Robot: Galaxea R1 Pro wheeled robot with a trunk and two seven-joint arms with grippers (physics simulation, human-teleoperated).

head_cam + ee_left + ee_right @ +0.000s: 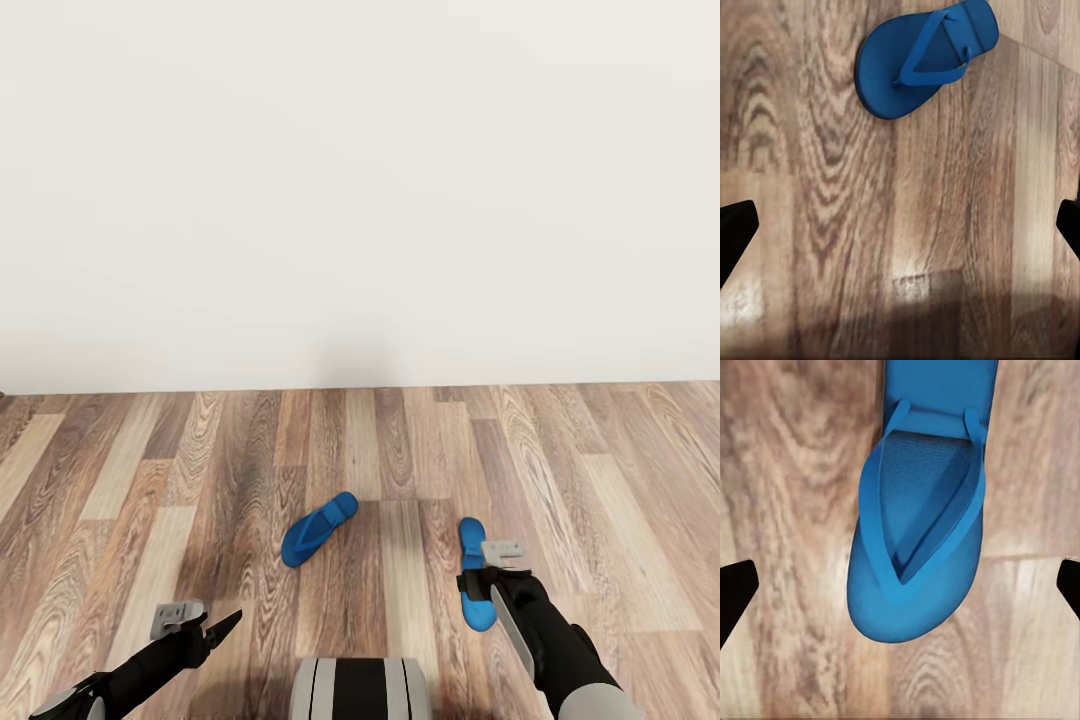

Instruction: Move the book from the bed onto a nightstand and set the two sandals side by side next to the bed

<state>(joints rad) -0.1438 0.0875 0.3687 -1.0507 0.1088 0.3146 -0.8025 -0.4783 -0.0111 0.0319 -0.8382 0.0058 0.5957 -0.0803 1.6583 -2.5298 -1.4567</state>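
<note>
Two bright blue sandals lie on the wood plank floor in front of a white wall. One sandal (318, 529) (926, 56) lies at an angle near the middle, ahead of my left gripper (215, 630) (900, 232). That gripper is open and holds nothing, its dark fingertips (735, 236) spread wide. The other sandal (475, 575) (919, 525) lies straight, to the right. My right gripper (478, 590) (900, 585) hangs open directly above its toe end, one finger on either side and clear of it. The book, the bed and the nightstand are out of view.
The white wall (360, 200) meets the floor (150, 480) a short way beyond the sandals. My own grey base (360, 688) sits at the near edge between the arms. Bare planks stretch to both sides.
</note>
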